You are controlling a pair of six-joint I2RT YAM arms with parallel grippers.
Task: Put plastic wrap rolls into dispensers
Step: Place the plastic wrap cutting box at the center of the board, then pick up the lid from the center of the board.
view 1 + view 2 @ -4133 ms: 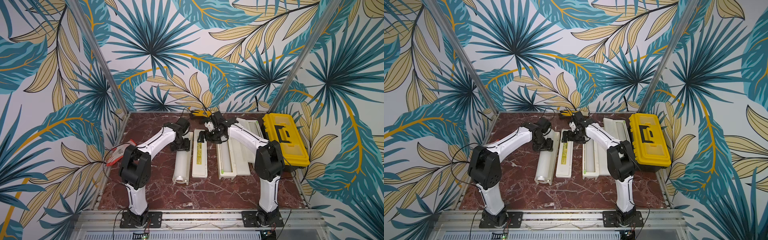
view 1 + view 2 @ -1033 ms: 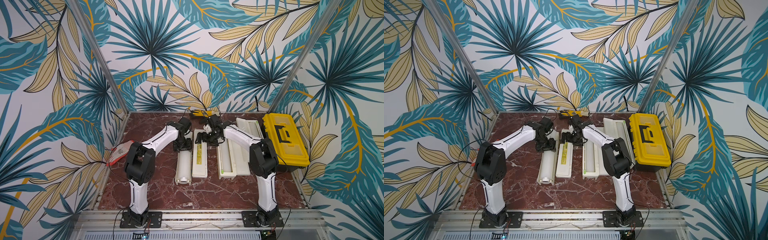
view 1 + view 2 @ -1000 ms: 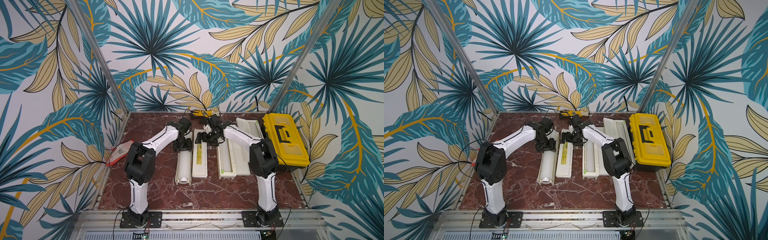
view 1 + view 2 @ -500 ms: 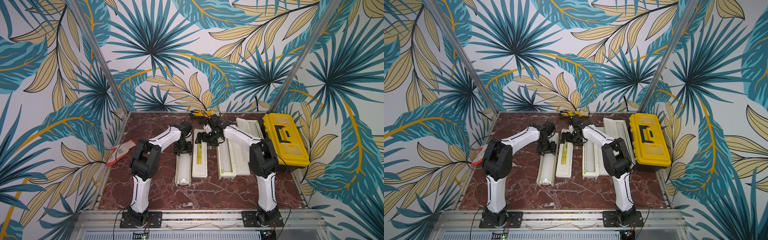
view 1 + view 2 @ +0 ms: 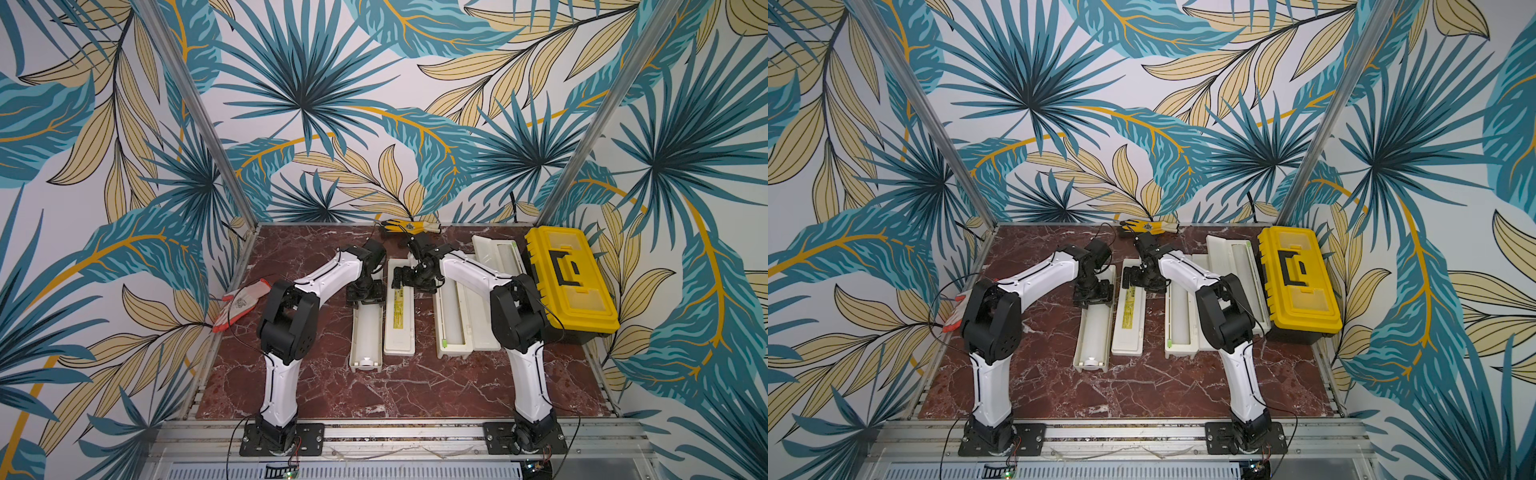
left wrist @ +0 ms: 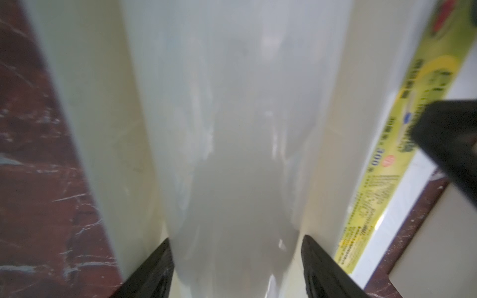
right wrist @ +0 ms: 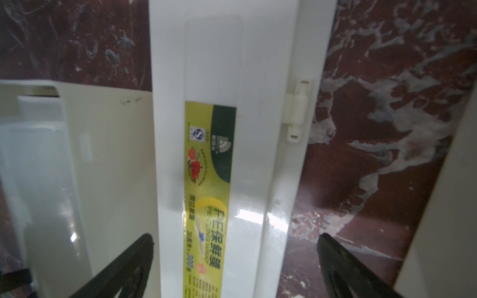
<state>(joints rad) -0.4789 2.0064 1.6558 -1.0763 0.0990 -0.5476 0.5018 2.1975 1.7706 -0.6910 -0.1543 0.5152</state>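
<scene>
The left dispenser (image 5: pixel 353 332) lies open, its yellow-labelled lid (image 5: pixel 400 316) flat beside it. A translucent plastic wrap roll (image 6: pixel 232 129) lies inside it. My left gripper (image 5: pixel 365 293) is at its far end, open, one black finger on each side of the roll (image 5: pixel 1094 328); in the left wrist view the gripper (image 6: pixel 236 238) shows a thin gap at one finger. My right gripper (image 5: pixel 409 282) hangs wide open over the lid's far end (image 7: pixel 258 129), holding nothing. A middle dispenser (image 5: pixel 440 320) and a back dispenser (image 5: pixel 482 249) also lie open with pale rolls inside.
A yellow toolbox (image 5: pixel 569 282) stands at the right, next to the back dispenser. A red and white glove (image 5: pixel 241 303) lies at the left edge, a yellow glove (image 5: pixel 409 226) against the back wall. The two grippers are close together.
The left arm's elbow has swung towards the middle while its gripper stays at the far end of the left dispenser. The right arm's elbow has also swung towards the middle.
</scene>
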